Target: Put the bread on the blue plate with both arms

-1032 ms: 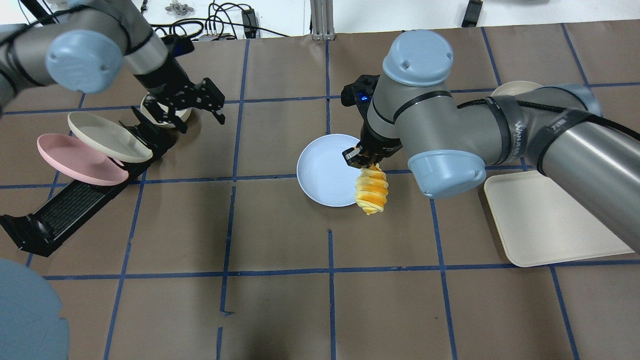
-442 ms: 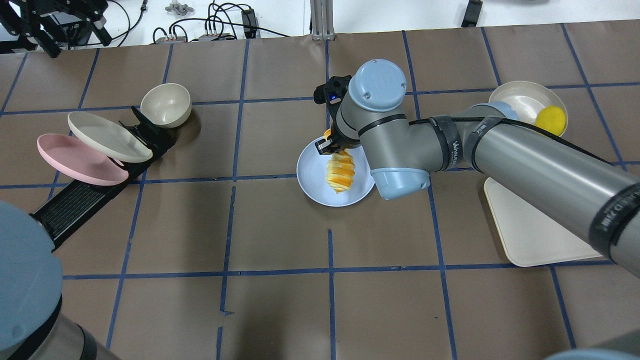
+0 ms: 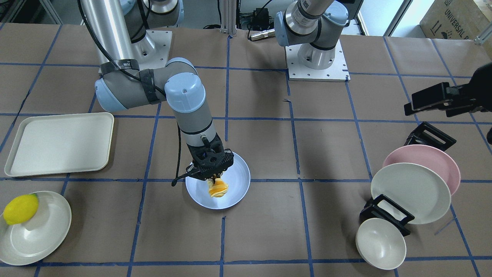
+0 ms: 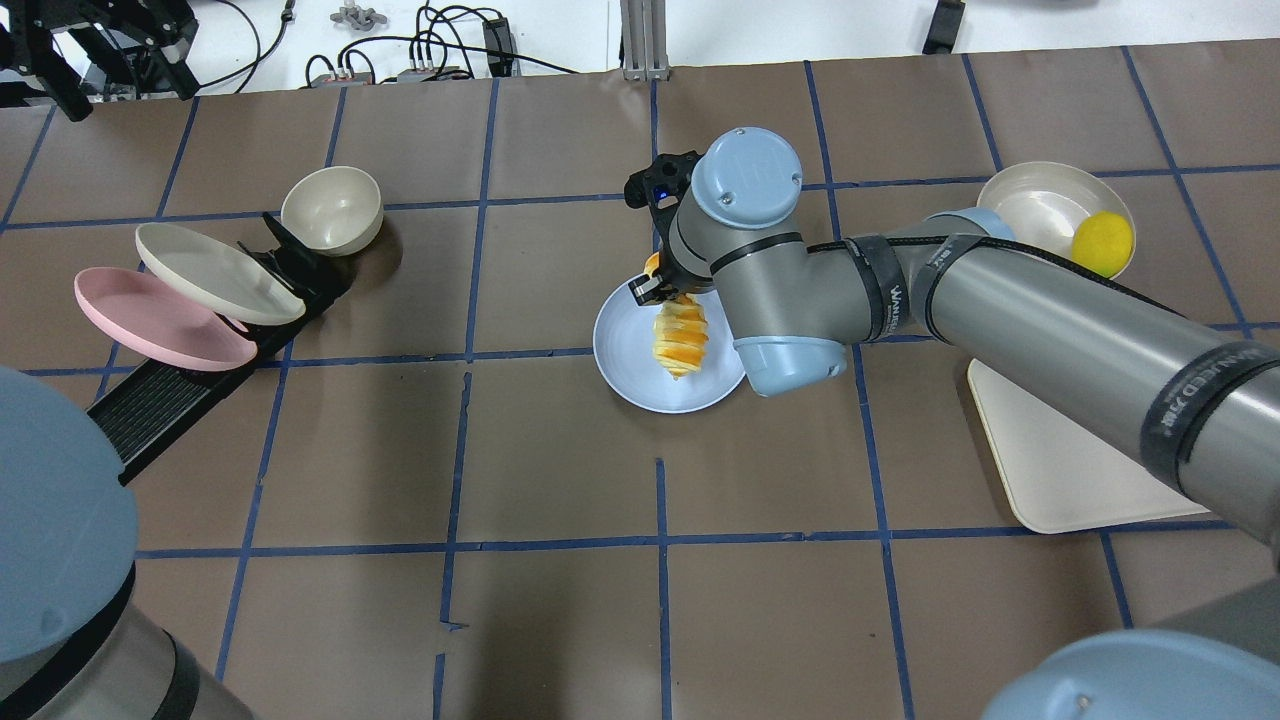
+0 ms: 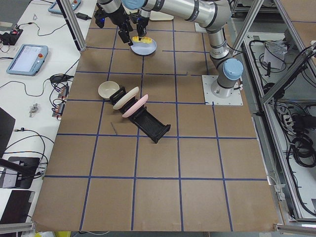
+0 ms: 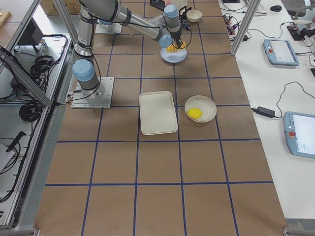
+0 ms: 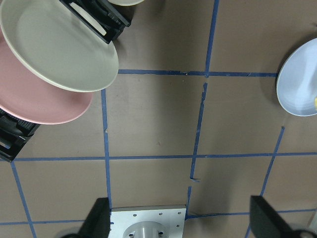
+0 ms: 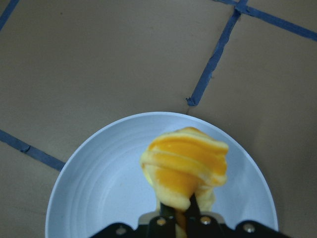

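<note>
My right gripper (image 4: 660,290) is shut on the upper end of the bread (image 4: 680,340), an orange and cream striped roll. The bread hangs lengthwise over the middle of the blue plate (image 4: 625,350). The right wrist view shows the fingers (image 8: 171,218) pinching the bread (image 8: 185,166) above the plate (image 8: 99,188). I cannot tell whether its lower end touches the plate. In the front view the bread (image 3: 218,189) hangs under the gripper (image 3: 213,179). My left gripper (image 4: 105,60) is open and empty, high at the far left back corner, far from the plate.
A black rack (image 4: 160,400) at the left holds a pink plate (image 4: 150,320) and a cream plate (image 4: 215,272), with a cream bowl (image 4: 332,210) behind. A cream tray (image 4: 1070,450) lies at the right. A yellow lemon (image 4: 1102,242) sits on a cream plate (image 4: 1030,205).
My right arm carried the bread leftwards from beside the plate's right rim to over its middle. My left arm swung away from the rack to the far back left corner.
</note>
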You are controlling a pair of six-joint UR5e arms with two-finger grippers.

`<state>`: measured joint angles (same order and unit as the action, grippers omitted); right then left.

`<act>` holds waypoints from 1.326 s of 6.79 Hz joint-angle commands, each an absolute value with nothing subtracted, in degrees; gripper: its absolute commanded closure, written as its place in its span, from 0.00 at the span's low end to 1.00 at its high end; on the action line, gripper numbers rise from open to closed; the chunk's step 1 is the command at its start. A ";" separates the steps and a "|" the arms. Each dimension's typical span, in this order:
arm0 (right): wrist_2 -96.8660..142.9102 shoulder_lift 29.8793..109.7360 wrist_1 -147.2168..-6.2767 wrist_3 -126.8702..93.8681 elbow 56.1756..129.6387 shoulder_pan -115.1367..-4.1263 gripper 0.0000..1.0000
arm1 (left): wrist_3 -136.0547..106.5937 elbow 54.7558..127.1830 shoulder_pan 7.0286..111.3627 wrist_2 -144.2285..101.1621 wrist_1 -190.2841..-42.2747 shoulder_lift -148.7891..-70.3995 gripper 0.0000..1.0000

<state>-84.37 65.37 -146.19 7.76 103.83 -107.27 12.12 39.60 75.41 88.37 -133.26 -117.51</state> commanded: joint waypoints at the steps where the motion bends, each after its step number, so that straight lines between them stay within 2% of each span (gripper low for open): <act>1: -84.46 65.21 -146.34 7.04 104.33 -107.40 0.16 | 12.30 39.29 75.59 88.33 -133.42 -117.60 0.00; 2: -84.29 65.30 -146.25 7.21 105.02 -107.32 0.01 | 12.30 39.37 75.59 88.24 -133.42 -117.60 0.00; 6: -84.20 65.39 -146.16 7.29 105.64 -107.32 0.00 | 12.30 39.73 75.67 88.33 -133.68 -117.51 0.00; 7: -84.55 66.61 -141.90 7.56 105.04 -106.62 0.00 | 12.39 39.73 75.59 88.33 -133.68 -117.51 0.00; 8: -85.51 75.84 -123.32 8.08 103.46 -101.91 0.00 | 12.48 40.25 75.85 88.24 -133.77 -117.51 0.00; 9: -84.91 80.90 -118.96 7.91 103.53 -97.78 0.00 | 12.31 39.73 76.55 87.37 -133.77 -117.51 0.00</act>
